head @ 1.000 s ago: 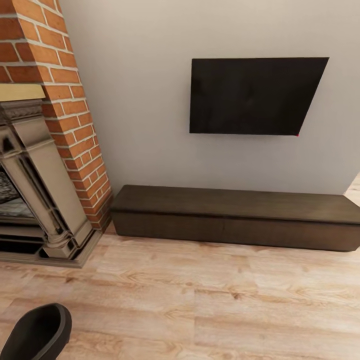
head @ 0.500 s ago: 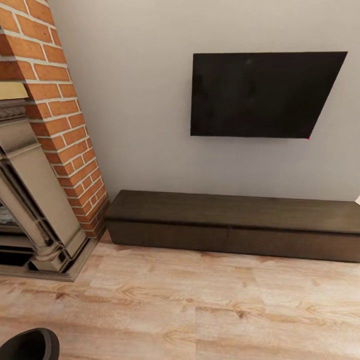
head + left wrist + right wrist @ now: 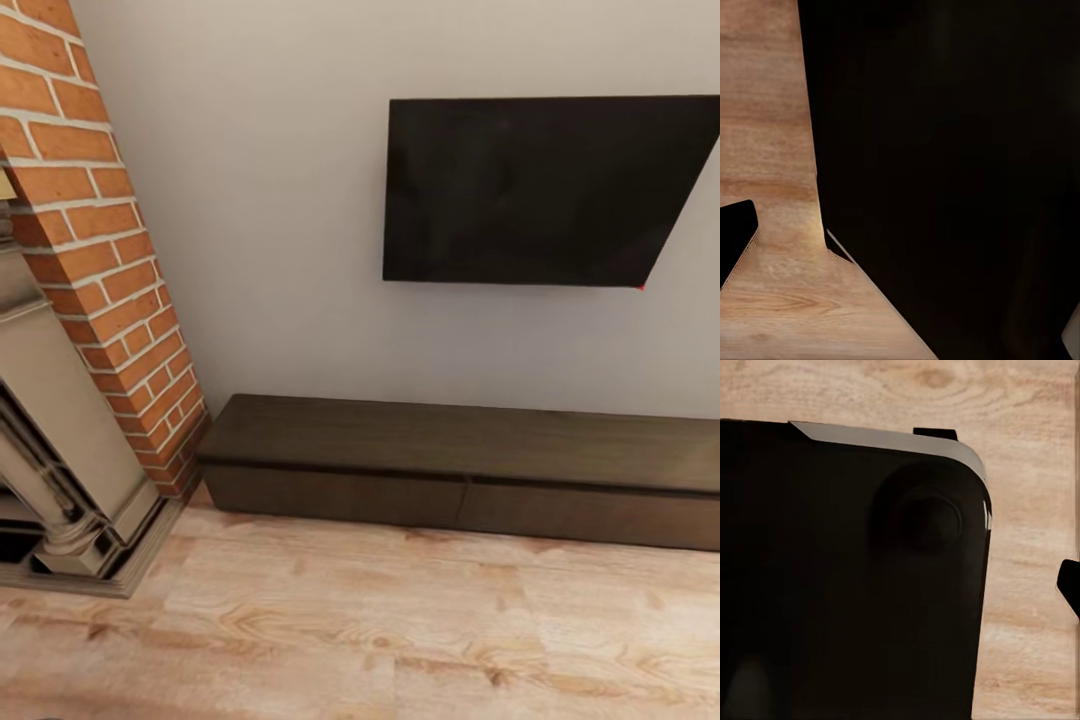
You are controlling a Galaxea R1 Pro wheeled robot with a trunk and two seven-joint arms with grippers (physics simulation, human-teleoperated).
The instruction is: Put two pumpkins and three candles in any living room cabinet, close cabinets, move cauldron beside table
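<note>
Head view: cabinet (image 3: 460,470) runs low along the wall across lower centre to the right edge, both front panels look shut, black TV (image 3: 540,190) above it, brick fireplace (image 3: 90,300) at left; approach squarely and stop near enough to reach a panel. Left wrist view: wood floor (image 3: 765,112) at left, dark robot body beside it. Right wrist view: dark body over floor; finger state of either gripper can't be told, no readable writing anywhere.

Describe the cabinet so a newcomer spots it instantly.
Find the black TV on the grey wall. Directly below it, on the wood floor right of the brick fireplace, sits the cabinet: long, very low, dark brown, with flat handleless fronts, all shut.
</note>
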